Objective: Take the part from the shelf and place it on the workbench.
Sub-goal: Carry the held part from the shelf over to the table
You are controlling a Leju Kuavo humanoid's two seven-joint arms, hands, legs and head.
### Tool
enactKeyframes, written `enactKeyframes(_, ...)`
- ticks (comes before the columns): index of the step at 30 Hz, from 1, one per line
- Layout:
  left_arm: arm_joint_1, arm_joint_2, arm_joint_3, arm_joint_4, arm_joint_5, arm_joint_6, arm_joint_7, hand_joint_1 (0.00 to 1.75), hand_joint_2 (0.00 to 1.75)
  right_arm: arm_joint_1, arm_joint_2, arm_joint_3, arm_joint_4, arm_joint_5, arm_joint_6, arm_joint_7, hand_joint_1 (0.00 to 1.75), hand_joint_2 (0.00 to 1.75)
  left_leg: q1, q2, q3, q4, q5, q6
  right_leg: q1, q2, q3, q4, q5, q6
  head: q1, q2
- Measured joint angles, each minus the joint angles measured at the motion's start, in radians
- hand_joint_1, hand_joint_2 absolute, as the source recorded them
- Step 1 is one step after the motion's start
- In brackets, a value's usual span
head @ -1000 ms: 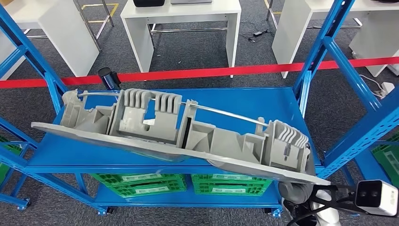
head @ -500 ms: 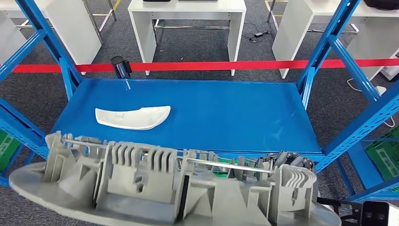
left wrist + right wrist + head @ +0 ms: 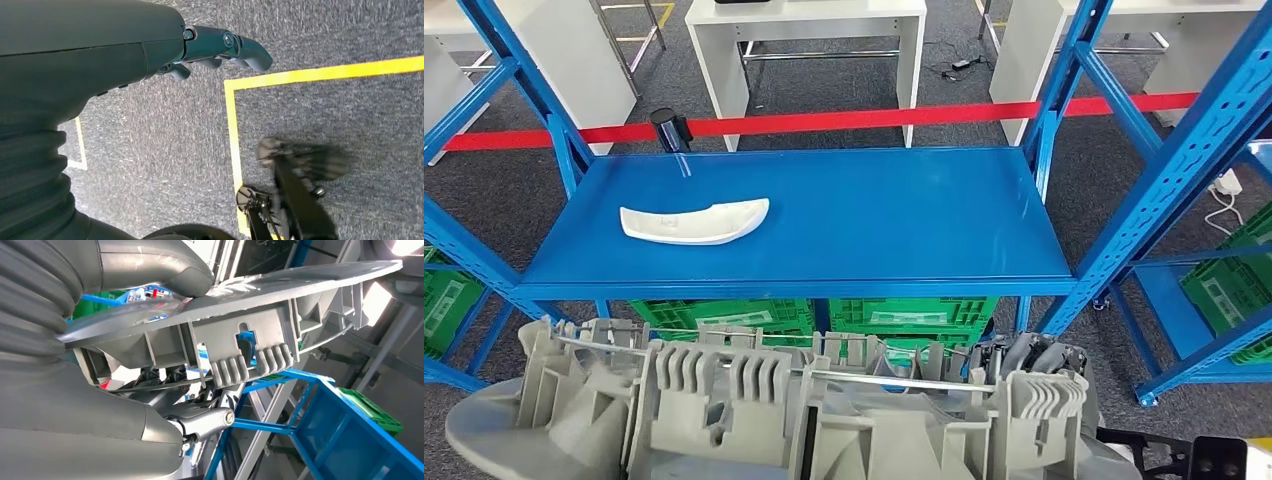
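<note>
Pulled clear of the blue shelf (image 3: 824,255) now, where a second ago lay across its deck: long grey part (image 3: 754,410) carried low and close to the body, in front of the rack. Gripped at one end by the right hand (image 3: 1034,355), thumb on top and fingers underneath. Left hand (image 3: 220,47) hanging over carpet, fingers loosely curled, holding nothing. White curved piece (image 3: 694,220) left on the shelf. Pick apparently done; turn toward the workbench next.
</note>
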Motion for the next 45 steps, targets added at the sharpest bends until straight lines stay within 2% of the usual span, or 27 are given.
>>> enactKeyframes(1,-0.001,0.001,0.000,0.000,0.002,0.000,-0.006,0.00,1.75,-0.003,0.004,0.000,0.004,0.000,0.004,0.000,1.75,1.75,0.000,0.000,-0.010,0.060,-0.038,-0.003,0.000,0.000,-0.016,0.001,0.012,0.000,-0.002,0.000)
enactKeyframes(2,-0.002,0.002,0.000,0.000,0.003,0.000,-0.012,0.00,1.75,-0.008,0.008,-0.001,0.009,0.001,0.005,0.000,1.75,1.75,0.001,0.000,-0.011,0.103,-0.051,-0.006,0.000,0.000,-0.032,0.001,0.024,0.001,-0.002,0.000)
enactKeyframes(4,-0.003,0.002,0.001,0.000,0.004,-0.001,-0.021,0.00,1.75,-0.019,0.015,-0.001,0.020,0.001,0.003,0.000,1.75,1.75,0.002,0.000,0.027,0.110,-0.015,-0.007,-0.001,0.000,-0.064,0.004,0.047,0.006,-0.004,0.000)
enactKeyframes(6,-0.006,0.002,0.001,0.000,0.004,-0.004,-0.030,0.00,1.75,-0.027,0.017,-0.001,0.024,0.000,0.000,0.000,1.75,1.75,0.003,-0.001,0.121,-0.003,0.025,-0.004,-0.001,-0.001,-0.091,0.009,0.067,0.015,-0.006,0.000)
enactKeyframes(8,-0.011,0.002,0.001,0.000,0.003,-0.009,-0.037,0.00,1.75,-0.034,0.017,-0.001,0.026,0.000,-0.003,0.001,1.75,1.75,-0.001,-0.005,0.203,-0.127,0.015,0.008,0.000,-0.002,-0.107,0.015,0.083,0.026,-0.006,0.000)
enactKeyframes(9,-0.014,0.002,0.001,0.000,0.003,-0.010,-0.038,0.00,1.75,-0.036,0.017,0.000,0.026,-0.001,-0.004,0.001,1.75,1.75,-0.003,-0.008,0.219,-0.159,0.006,0.016,0.001,-0.003,-0.110,0.015,0.092,0.033,-0.006,0.000)
enactKeyframes(12,-0.017,0.001,0.001,0.000,0.001,-0.013,-0.039,0.00,1.75,-0.039,0.017,-0.001,0.027,-0.003,-0.004,0.000,1.75,1.75,-0.006,-0.006,0.203,-0.167,0.023,0.046,-0.002,-0.002,-0.117,0.018,0.098,0.052,-0.005,0.000)
enactKeyframes(14,-0.018,0.001,0.001,0.000,-0.002,-0.014,-0.039,0.00,1.75,-0.039,0.017,-0.004,0.028,-0.002,-0.003,0.000,1.75,1.75,-0.005,-0.001,0.180,-0.169,0.046,0.063,-0.005,-0.001,-0.141,0.080,0.024,0.061,-0.001,0.000)
enactKeyframes(16,-0.018,0.002,0.001,0.000,-0.003,-0.015,-0.039,0.00,1.75,-0.039,0.017,-0.011,0.030,-0.001,0.000,0.000,1.75,1.75,-0.007,0.001,0.151,-0.167,0.069,0.069,-0.005,-0.001,-0.173,0.204,-0.076,0.067,0.003,0.000)
enactKeyframes(17,-0.018,0.002,0.001,0.000,-0.004,-0.015,-0.039,0.00,1.75,-0.039,0.018,-0.016,0.031,-0.001,0.002,0.000,1.75,1.75,-0.009,0.001,0.136,-0.165,0.081,0.070,-0.004,-0.001,-0.181,0.258,-0.098,0.067,0.005,0.000)
enactKeyframes(18,-0.017,0.003,0.001,0.000,-0.004,-0.014,-0.039,0.00,1.75,-0.040,0.018,-0.020,0.034,-0.001,0.003,0.000,1.75,1.75,-0.010,0.001,0.120,-0.163,0.092,0.071,-0.004,-0.001,-0.175,0.289,-0.097,0.066,0.006,0.000)
enactKeyframes(19,-0.017,0.003,0.001,0.000,-0.004,-0.014,-0.039,0.00,1.75,-0.041,0.019,-0.023,0.036,-0.002,0.004,0.000,1.75,1.75,-0.012,0.001,0.105,-0.159,0.103,0.070,-0.003,-0.001,-0.154,0.286,-0.075,0.063,0.006,0.000)
enactKeyframes(21,-0.018,0.002,0.001,0.000,-0.004,-0.013,-0.039,0.00,1.75,-0.047,0.021,-0.025,0.040,-0.006,0.005,0.000,1.75,1.75,-0.015,0.001,0.076,-0.151,0.121,0.068,0.004,-0.001,-0.060,0.184,-0.031,0.048,0.008,0.000)
enactKeyframes(23,-0.018,0.001,0.001,0.000,-0.004,-0.011,-0.040,0.00,1.75,-0.058,0.021,-0.026,0.042,-0.009,0.006,0.001,1.75,1.75,-0.018,0.001,0.059,-0.145,0.138,0.061,0.012,-0.002,0.037,0.046,-0.040,0.034,0.008,0.000)
enactKeyframes(24,-0.018,0.001,0.001,0.000,-0.003,-0.011,-0.041,0.00,1.75,-0.063,0.022,-0.026,0.043,-0.010,0.006,0.000,1.75,1.75,-0.017,0.002,0.055,-0.146,0.146,0.055,0.016,-0.002,0.061,0.005,-0.051,0.030,0.009,0.000)
enactKeyframes(26,-0.017,0.003,0.001,0.000,-0.003,-0.010,-0.045,0.00,1.75,-0.069,0.023,-0.026,0.045,-0.009,0.005,0.000,1.75,1.75,-0.016,0.002,0.052,-0.151,0.164,0.042,0.017,-0.003,0.060,-0.015,-0.044,0.025,0.010,0.000)
enactKeyframes(28,-0.016,0.005,0.001,0.001,-0.004,-0.010,-0.049,0.00,1.75,-0.072,0.026,-0.026,0.047,-0.004,0.004,0.000,1.75,1.75,-0.014,-0.001,0.040,-0.135,0.141,0.030,0.011,-0.005,0.043,-0.023,-0.021,0.013,0.011,0.000)
enactKeyframes(31,-0.016,0.006,0.001,0.002,-0.005,-0.010,-0.051,0.00,1.75,-0.074,0.031,-0.026,0.048,0.002,0.003,0.000,1.75,1.75,-0.008,-0.004,0.000,0.012,0.001,0.013,0.006,-0.008,0.000,-0.025,0.017,0.004,0.004,0.000)
enactKeyframes(32,-0.016,0.007,0.001,0.002,-0.005,-0.010,-0.051,0.00,1.75,-0.073,0.031,-0.026,0.048,0.004,0.003,0.000,1.75,1.75,-0.005,-0.004,-0.010,0.073,-0.029,0.009,0.006,-0.008,-0.016,-0.024,0.029,0.005,0.002,0.000)
enactKeyframes(33,-0.016,0.008,0.001,0.001,-0.005,-0.010,-0.051,0.00,1.75,-0.072,0.032,-0.026,0.048,0.006,0.003,0.000,1.75,1.75,-0.003,-0.004,-0.009,0.116,-0.034,0.005,0.005,-0.008,-0.034,-0.022,0.042,0.008,0.001,0.000)
enactKeyframes(35,-0.016,0.008,0.001,0.001,-0.004,-0.010,-0.051,0.00,1.75,-0.070,0.032,-0.026,0.048,0.010,0.002,0.000,1.75,1.75,0.001,-0.004,0.037,0.106,0.015,0.000,0.001,-0.009,-0.068,-0.016,0.063,0.014,0.000,0.000)
enactKeyframes(37,-0.018,0.008,0.001,0.001,-0.004,-0.009,-0.051,0.00,1.75,-0.069,0.032,-0.026,0.047,0.010,0.002,0.000,1.75,1.75,0.005,-0.005,0.144,-0.024,0.039,-0.002,0.000,-0.008,-0.095,-0.005,0.078,0.024,-0.002,0.000)
enactKeyframes(39,-0.020,0.008,0.001,0.001,-0.004,-0.009,-0.051,0.00,1.75,-0.068,0.032,-0.026,0.047,0.010,0.001,0.000,1.75,1.75,0.003,-0.007,0.223,-0.142,0.008,0.010,0.002,-0.007,-0.106,0.005,0.091,0.037,-0.004,0.000)
enactKeyframes(40,-0.020,0.008,0.001,0.001,-0.004,-0.009,-0.051,0.00,1.75,-0.068,0.032,-0.026,0.047,0.009,0.001,0.000,1.75,1.75,0.000,-0.008,0.236,-0.168,-0.007,0.019,0.003,-0.007,-0.107,0.006,0.097,0.044,-0.004,0.000)
enactKeyframes(42,-0.019,0.007,0.002,0.001,-0.004,-0.008,-0.051,0.00,1.75,-0.067,0.031,-0.026,0.047,0.008,0.000,0.000,1.75,1.75,-0.002,-0.001,0.227,-0.172,0.000,0.041,-0.001,-0.004,-0.109,0.007,0.106,0.058,-0.003,0.000)
enactKeyframes(43,-0.019,0.006,0.002,0.001,-0.004,-0.008,-0.050,0.00,1.75,-0.067,0.031,-0.026,0.047,0.008,-0.001,0.000,1.75,1.75,-0.001,0.004,0.221,-0.172,0.007,0.050,-0.003,-0.002,-0.117,0.021,0.095,0.064,-0.001,0.000)
enactKeyframes(45,-0.019,0.006,0.002,0.001,-0.004,-0.008,-0.050,0.00,1.75,-0.067,0.031,-0.027,0.047,0.008,-0.001,0.000,1.75,1.75,0.000,0.015,0.204,-0.173,0.023,0.064,-0.005,0.000,-0.155,0.110,0.030,0.073,0.004,0.000)
